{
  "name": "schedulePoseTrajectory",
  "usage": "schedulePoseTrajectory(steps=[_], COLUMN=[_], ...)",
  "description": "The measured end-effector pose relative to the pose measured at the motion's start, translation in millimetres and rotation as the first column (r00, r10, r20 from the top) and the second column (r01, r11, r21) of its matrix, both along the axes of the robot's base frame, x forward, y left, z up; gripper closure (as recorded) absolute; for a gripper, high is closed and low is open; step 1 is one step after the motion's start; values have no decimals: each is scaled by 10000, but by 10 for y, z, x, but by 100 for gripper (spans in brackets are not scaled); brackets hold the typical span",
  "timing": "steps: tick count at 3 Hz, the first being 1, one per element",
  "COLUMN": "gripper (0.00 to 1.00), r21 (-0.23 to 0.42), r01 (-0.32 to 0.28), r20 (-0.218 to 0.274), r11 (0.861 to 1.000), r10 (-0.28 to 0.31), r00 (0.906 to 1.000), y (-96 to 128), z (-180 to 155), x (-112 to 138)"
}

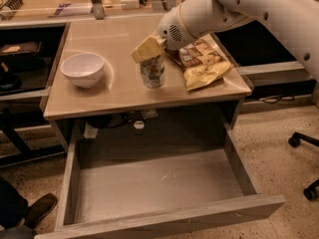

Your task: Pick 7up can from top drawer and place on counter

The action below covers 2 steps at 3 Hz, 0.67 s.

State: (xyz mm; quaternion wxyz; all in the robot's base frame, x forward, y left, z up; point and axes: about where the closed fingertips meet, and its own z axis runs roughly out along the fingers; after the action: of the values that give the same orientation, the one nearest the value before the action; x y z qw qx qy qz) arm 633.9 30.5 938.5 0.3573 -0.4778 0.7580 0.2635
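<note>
Mid-frame, the gripper [151,55] has its jaws clamped on the 7up can [153,73], upright at the bench [119,96] and out of the open top drawer [159,183] — seemingly only set-down and release remain.

One can [152,72] under gripper [149,50], one bowl [82,69]

3 things are on or just above the beige counter [119,96]: a white bowl [82,68] at the left, the upright 7up can [153,72] mid-table, clasped at its top by the gripper [148,49], and a snack bag [203,63] at the right.
</note>
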Motion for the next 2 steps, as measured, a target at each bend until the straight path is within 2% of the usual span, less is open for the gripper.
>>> schedulePoseTrajectory(steps=[2], gripper=[100], r21=[665], r01=[-360], r20=[-539], r11=[9971], r10=[396], r00=[9978], y=[172], z=[-261], x=[567])
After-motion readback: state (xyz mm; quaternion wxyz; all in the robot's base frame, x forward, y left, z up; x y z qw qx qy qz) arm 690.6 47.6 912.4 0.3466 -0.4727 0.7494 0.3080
